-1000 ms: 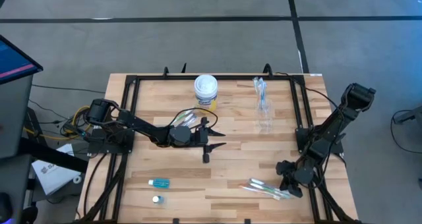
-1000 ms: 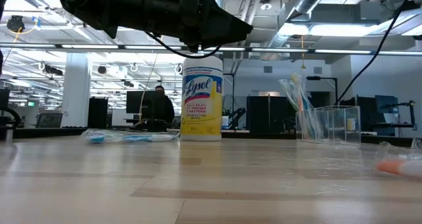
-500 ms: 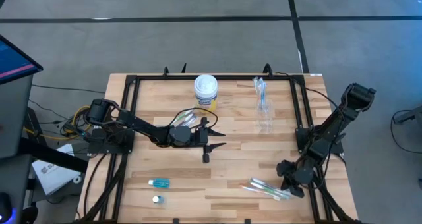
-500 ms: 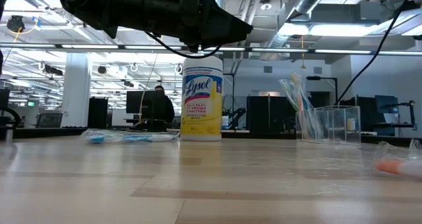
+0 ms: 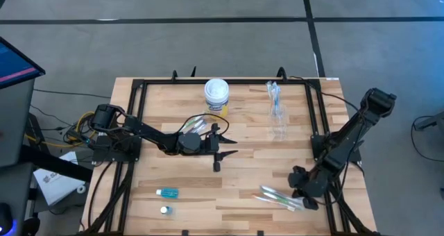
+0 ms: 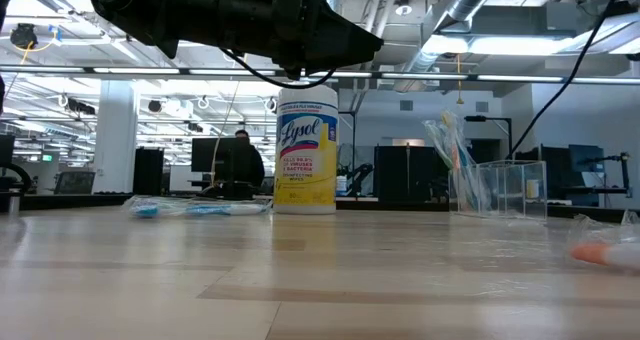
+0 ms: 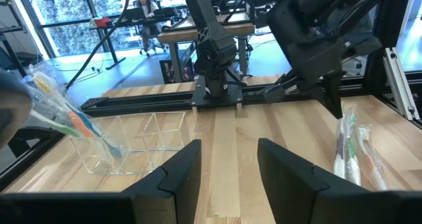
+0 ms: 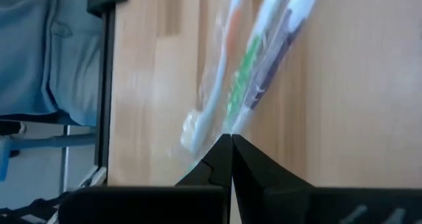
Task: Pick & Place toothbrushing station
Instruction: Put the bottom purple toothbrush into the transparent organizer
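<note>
High view, right gripper (image 5: 303, 194): set low at the near right corner of the table (image 5: 243, 168), its tip at the end of the wrapped toothbrushes (image 5: 281, 198) lying there.
High view, left gripper (image 5: 223, 147): held over the table's middle, jaws parted, nothing between them.
High view, other items: a clear cup set (image 5: 277, 122) with brushes stands at the far right; a small blue tube (image 5: 167, 192) lies near left; a white-lidded canister (image 5: 216, 94) stands far centre.
Low view: the canister (image 6: 306, 150) is seen behind the dark left arm; the clear cups (image 6: 502, 188) stand to the right.
Left wrist view: fingers (image 7: 179, 171) are spread apart and empty; the toothbrushes (image 7: 353, 151) lie beneath the right gripper (image 7: 333, 95).
Right wrist view: fingers (image 8: 227, 159) are pressed together, pinching the clear wrap of the toothbrushes (image 8: 254, 66).
</note>
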Available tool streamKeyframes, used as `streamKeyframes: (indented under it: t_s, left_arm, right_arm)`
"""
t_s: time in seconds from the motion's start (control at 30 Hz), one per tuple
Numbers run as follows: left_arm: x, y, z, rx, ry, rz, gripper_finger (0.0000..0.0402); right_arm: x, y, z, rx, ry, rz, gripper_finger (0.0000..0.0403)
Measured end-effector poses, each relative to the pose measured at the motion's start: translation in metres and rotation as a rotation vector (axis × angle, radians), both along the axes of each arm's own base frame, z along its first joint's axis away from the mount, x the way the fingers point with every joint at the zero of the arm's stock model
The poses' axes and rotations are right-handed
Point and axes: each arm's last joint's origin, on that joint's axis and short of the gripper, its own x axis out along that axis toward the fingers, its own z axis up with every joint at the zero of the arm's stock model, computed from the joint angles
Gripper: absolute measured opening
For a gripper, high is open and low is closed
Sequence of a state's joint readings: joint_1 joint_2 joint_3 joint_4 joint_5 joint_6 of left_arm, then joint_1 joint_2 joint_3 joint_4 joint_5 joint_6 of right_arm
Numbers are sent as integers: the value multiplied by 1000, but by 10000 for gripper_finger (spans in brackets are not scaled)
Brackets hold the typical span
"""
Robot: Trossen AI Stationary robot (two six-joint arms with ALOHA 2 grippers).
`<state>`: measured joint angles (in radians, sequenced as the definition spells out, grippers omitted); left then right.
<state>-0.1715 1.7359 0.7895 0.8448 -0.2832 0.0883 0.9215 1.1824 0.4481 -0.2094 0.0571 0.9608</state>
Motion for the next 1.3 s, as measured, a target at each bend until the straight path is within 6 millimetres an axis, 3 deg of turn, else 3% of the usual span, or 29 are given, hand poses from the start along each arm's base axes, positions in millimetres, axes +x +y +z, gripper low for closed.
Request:
streamKeyframes:
  t_s: [0.23, 0.63, 0.97, 1.3]
  left_arm:
    - [0, -1, 0, -2, 0, -23, 142]
    - [-1, -13, 0, -29, 5, -299, 142]
    - [-3, -23, 0, -79, 9, -349, 142]
    - [-3, -23, 0, -79, 9, -350, 136]
  right_arm:
    - [15, -5, 14, -76, -56, 29, 0]
    - [40, -13, 42, -163, -146, 87, 0]
    - [55, -21, 63, -212, -196, 109, 0]
    - [53, -17, 46, -230, -22, 26, 11]
